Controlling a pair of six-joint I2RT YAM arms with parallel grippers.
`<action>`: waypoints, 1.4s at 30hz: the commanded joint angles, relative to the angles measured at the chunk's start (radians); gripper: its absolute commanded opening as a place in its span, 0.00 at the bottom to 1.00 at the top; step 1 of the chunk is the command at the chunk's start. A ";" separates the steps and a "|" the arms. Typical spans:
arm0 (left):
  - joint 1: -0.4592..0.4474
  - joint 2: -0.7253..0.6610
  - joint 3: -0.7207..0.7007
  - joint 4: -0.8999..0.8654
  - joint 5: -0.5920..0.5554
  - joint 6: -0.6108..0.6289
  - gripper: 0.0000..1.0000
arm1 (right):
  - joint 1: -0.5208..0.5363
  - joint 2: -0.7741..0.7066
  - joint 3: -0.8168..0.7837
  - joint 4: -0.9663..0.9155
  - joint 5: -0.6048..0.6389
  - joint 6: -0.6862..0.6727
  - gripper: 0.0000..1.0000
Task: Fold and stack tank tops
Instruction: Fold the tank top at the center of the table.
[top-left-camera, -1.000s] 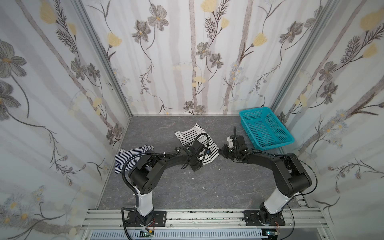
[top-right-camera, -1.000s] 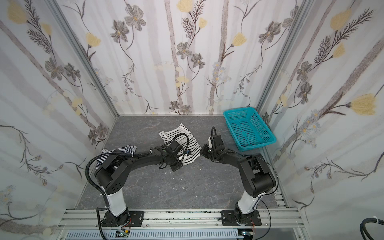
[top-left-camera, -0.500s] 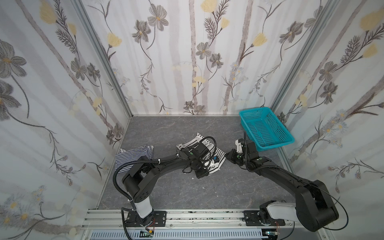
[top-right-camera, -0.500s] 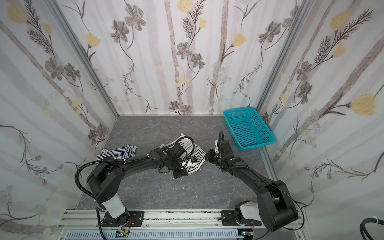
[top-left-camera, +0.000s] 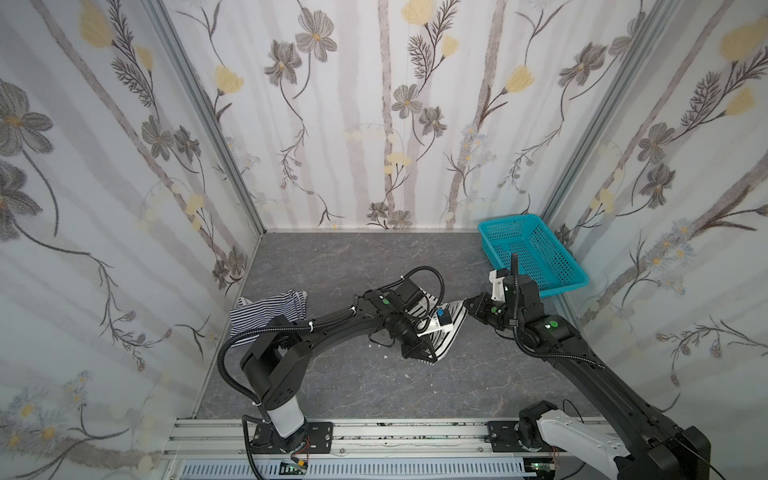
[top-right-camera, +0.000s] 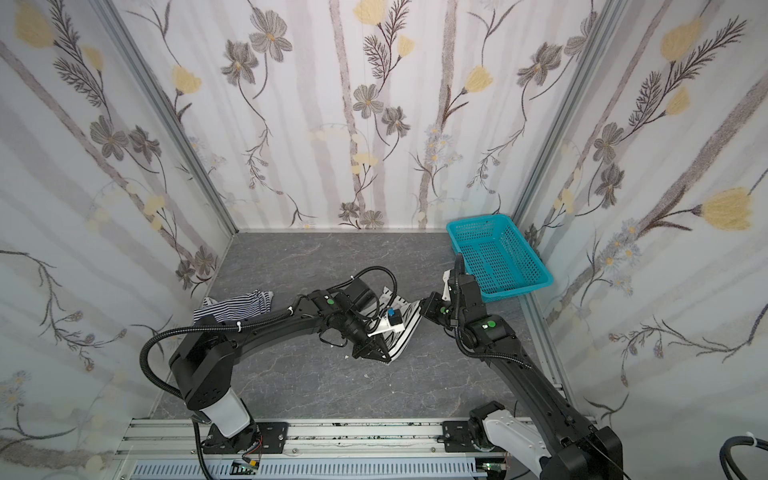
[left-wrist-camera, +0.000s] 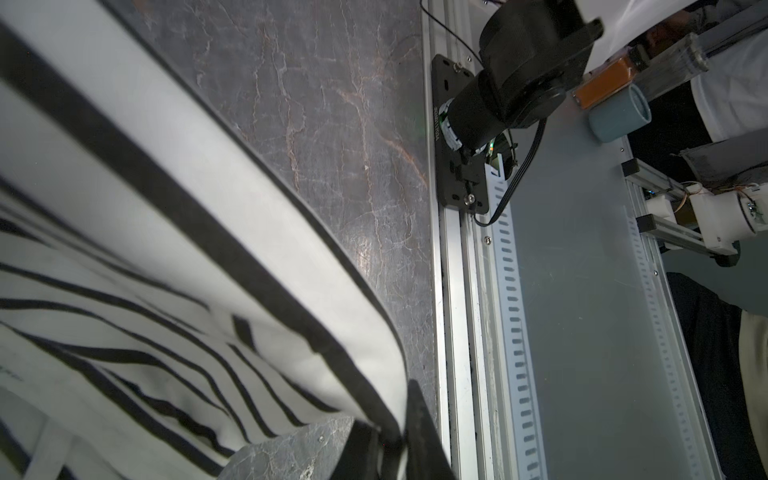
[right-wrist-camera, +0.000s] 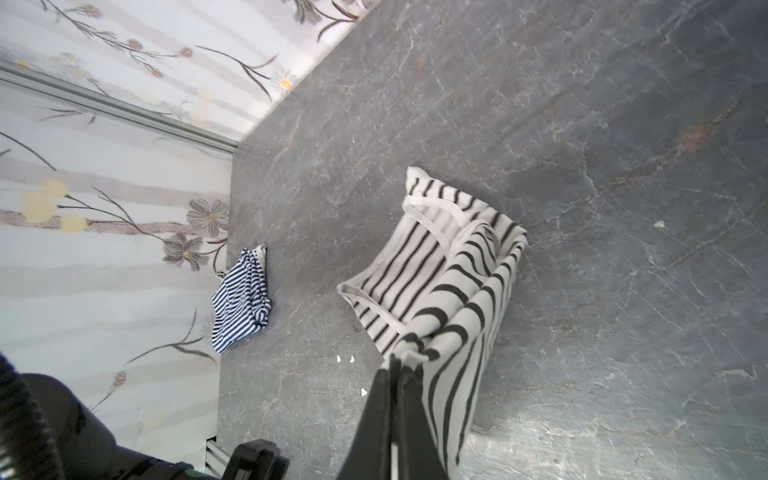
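The larger white tank top with wide black stripes (top-left-camera: 448, 332) (top-right-camera: 402, 332) hangs bunched between my two grippers over the middle of the grey table. My left gripper (top-left-camera: 424, 356) (top-right-camera: 376, 354) is shut on its lower black-edged hem (left-wrist-camera: 374, 399), seen close in the left wrist view. My right gripper (top-left-camera: 467, 307) (top-right-camera: 422, 308) is shut on another edge; in the right wrist view the cloth (right-wrist-camera: 436, 270) trails from the fingertips (right-wrist-camera: 409, 374) down to the table. The navy fine-striped tank top (top-left-camera: 266, 311) (top-right-camera: 237, 305) (right-wrist-camera: 241, 299) lies crumpled by the left wall, apart from both grippers.
A teal perforated basket (top-left-camera: 536, 257) (top-right-camera: 498, 257) stands at the back right corner, just behind my right wrist. Flowered walls close three sides. An aluminium rail (top-left-camera: 374, 432) with both arm bases runs along the front edge. A few white crumbs (right-wrist-camera: 345, 357) lie on the table.
Both grippers have moved toward the front and right, dragging the white striped top with them off its flat spot and lifting it. The navy top has not moved.
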 joint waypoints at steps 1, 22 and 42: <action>0.048 0.009 0.030 -0.018 0.044 -0.056 0.10 | 0.003 0.059 0.052 0.018 0.025 -0.006 0.00; 0.337 0.164 0.059 -0.017 -0.069 -0.028 0.12 | 0.010 0.748 0.536 0.069 -0.040 -0.080 0.00; 0.411 0.344 0.164 0.025 -0.367 -0.047 0.32 | 0.000 1.097 0.822 0.072 -0.117 -0.102 0.22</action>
